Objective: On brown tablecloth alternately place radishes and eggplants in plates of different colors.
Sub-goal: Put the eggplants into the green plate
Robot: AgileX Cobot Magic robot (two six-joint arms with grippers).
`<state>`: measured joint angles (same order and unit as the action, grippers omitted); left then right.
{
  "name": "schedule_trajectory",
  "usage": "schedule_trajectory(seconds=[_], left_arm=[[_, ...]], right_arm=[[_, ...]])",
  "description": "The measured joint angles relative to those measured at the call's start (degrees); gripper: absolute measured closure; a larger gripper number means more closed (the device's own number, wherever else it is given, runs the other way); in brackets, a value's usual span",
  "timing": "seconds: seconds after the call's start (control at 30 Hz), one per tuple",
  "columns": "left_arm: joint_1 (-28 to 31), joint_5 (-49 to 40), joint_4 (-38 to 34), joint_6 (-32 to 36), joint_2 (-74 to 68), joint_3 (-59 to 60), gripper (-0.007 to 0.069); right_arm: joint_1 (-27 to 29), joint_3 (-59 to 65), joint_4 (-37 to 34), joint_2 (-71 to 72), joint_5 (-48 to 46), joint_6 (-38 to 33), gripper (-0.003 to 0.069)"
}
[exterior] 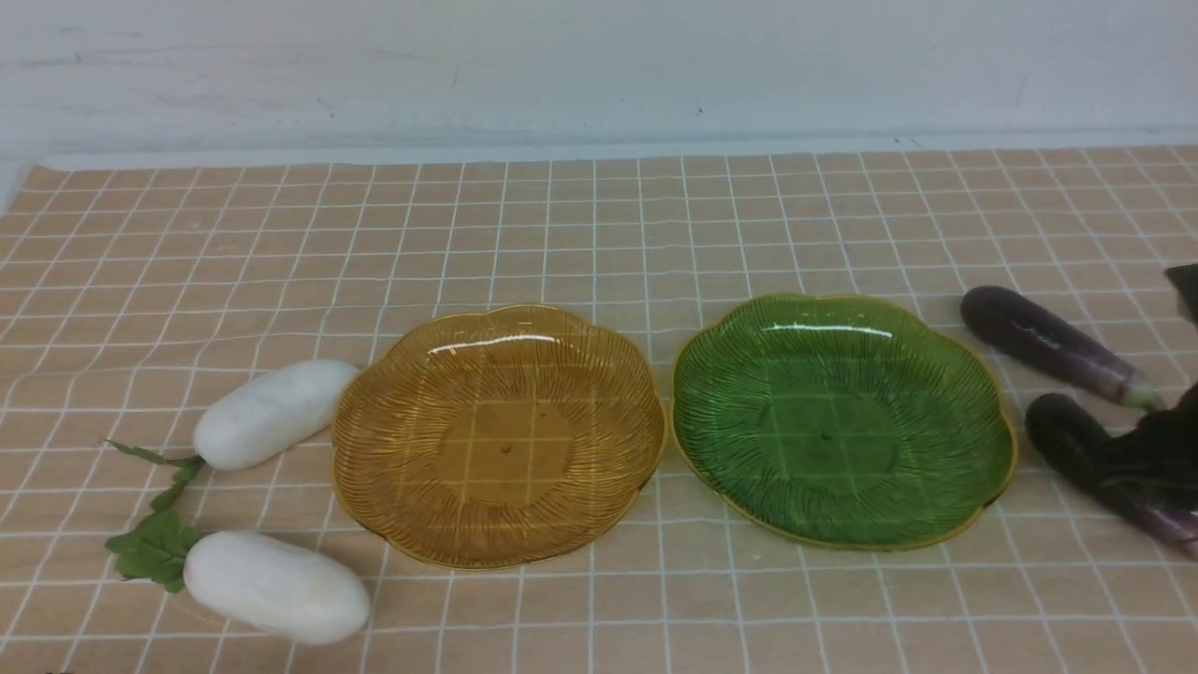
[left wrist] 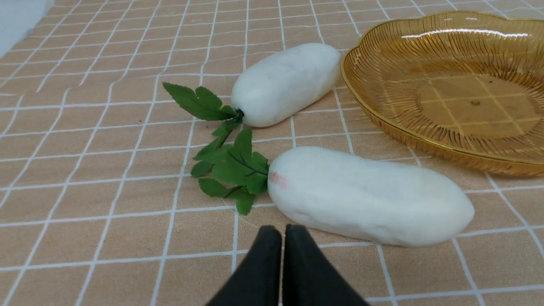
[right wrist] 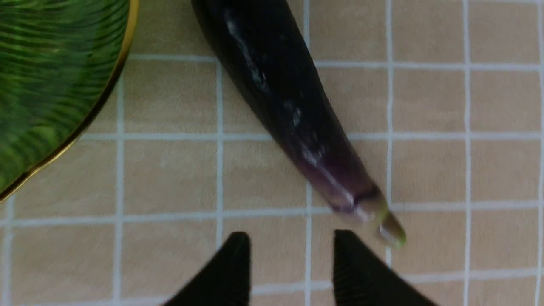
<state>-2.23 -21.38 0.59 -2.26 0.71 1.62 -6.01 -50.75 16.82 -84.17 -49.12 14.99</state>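
Two white radishes with green leaves lie left of the amber plate (exterior: 498, 435): one farther (exterior: 274, 412), one nearer (exterior: 276, 585). The green plate (exterior: 842, 421) stands to the right of the amber one; both are empty. Two dark-purple eggplants lie right of the green plate, one farther (exterior: 1048, 344) and one nearer (exterior: 1090, 463). My left gripper (left wrist: 282, 231) is shut and empty, just short of the nearer radish (left wrist: 369, 197). My right gripper (right wrist: 290, 233) is open and empty above the cloth by the stem tip of an eggplant (right wrist: 280, 93).
The brown tablecloth (exterior: 599, 234) covers the whole table up to a white wall at the back. My right arm's dark end (exterior: 1165, 435) overlaps the nearer eggplant at the right edge. The green plate's rim (right wrist: 106, 93) is close to that eggplant.
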Motion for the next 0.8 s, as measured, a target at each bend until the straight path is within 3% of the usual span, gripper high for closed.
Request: schedule_trajectory(seconds=[0.07, 0.1, 0.17, 0.33, 0.5, 0.6, 0.67, 0.8], left_arm=[[0.0, 2.5, -5.5, -3.8, 0.0, 0.0, 0.0628], [0.0, 2.8, -7.1, -4.3, 0.0, 0.0, 0.0628], [0.0, 5.9, -17.0, -11.6, 0.0, 0.0, 0.0628], [0.0, 9.0, -34.3, -20.0, 0.0, 0.0, 0.0628], [0.0, 11.9, -40.4, -20.7, 0.0, 0.0, 0.0628], [-0.1, 9.6, -40.9, -18.2, 0.0, -1.9, 0.0628], [-0.2, 4.8, -40.9, -14.4, -0.5, -6.4, 0.0628], [-0.2, -8.1, -38.9, -7.3, -9.1, -18.2, 0.0628]], right_arm=[[0.0, -1.4, 2.5, -4.4, 1.8, -0.2, 0.0293], [0.0, -1.5, 2.8, -4.7, 1.8, -0.2, 0.0293], [0.0, -3.8, 6.1, -9.9, 3.1, 0.8, 0.0209], [0.0, -7.5, 10.1, -17.0, 3.6, 3.3, 0.0153], [0.0, -10.4, 12.2, -22.4, 4.0, 3.6, 0.0161], [0.0, -10.9, 12.2, -23.8, 4.0, 3.6, 0.0229], [0.0, -11.8, 12.2, -24.0, 2.6, 2.9, 0.034], [0.0, -16.7, 11.3, -22.7, -5.7, 1.6, 0.0334]])
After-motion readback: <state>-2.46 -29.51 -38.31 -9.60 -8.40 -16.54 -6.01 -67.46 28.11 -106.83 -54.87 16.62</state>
